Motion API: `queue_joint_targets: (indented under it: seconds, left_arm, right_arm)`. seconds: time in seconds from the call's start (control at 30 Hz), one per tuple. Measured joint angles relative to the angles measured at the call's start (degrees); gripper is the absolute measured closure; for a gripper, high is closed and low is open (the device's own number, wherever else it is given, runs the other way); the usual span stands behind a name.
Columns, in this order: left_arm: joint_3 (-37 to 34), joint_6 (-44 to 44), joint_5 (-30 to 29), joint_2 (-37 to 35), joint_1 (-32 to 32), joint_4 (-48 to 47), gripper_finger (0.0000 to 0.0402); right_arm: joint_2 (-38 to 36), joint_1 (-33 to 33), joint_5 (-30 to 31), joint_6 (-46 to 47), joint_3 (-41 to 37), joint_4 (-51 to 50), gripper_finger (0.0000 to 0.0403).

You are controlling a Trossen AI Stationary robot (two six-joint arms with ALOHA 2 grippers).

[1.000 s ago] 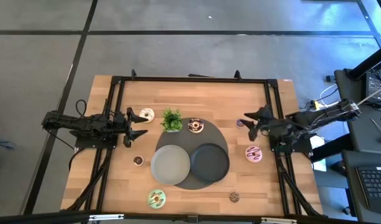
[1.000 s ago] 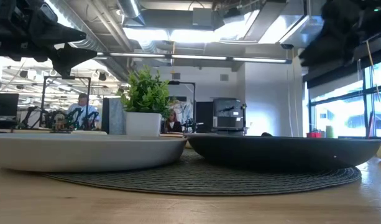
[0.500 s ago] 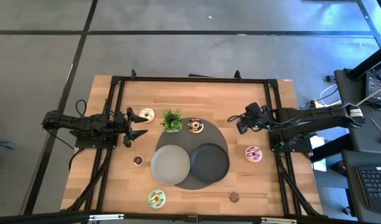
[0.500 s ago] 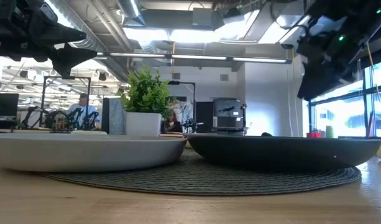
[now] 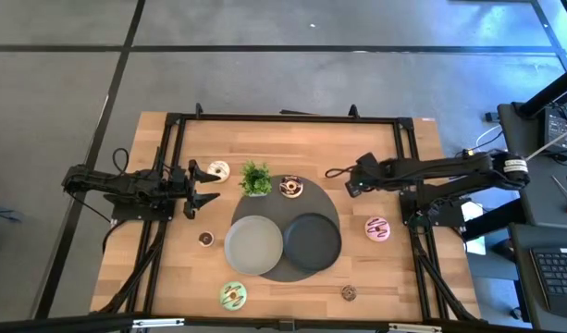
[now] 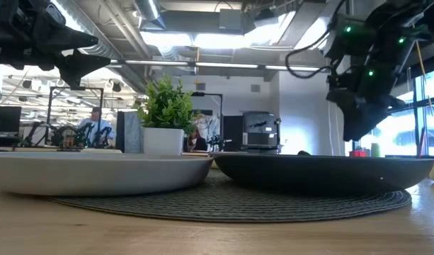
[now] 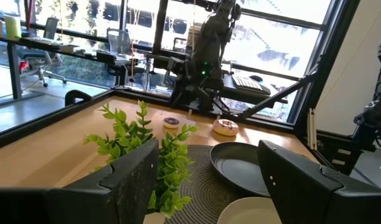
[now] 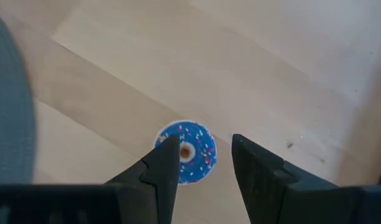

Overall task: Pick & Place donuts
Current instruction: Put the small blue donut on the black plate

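Swung out past the mat (image 5: pixel 331 208), right claw (image 8: pixel 204 163) spread above blue donut (image 8: pixel 186 151); could nudge it aside if off-centre.

The right arm is stretching out from the table's right edge toward the middle, and its right gripper (image 5: pixel 355 178) is now hanging over the small blue donut (image 8: pixel 186 151), with the fingers apart. In the low view it is probably lowering above the dark plate (image 6: pixel 323 170).
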Motion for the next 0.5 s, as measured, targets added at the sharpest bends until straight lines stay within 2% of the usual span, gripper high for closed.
queue_joint_targets:
  seconds: [0.5]
  left_arm:
    - [0.0,0.0,-0.04,-0.01,0.0,0.0,0.0132]
  right_arm:
    - [10.78,0.0,-0.27,1.69,0.02,2.19,0.0254]
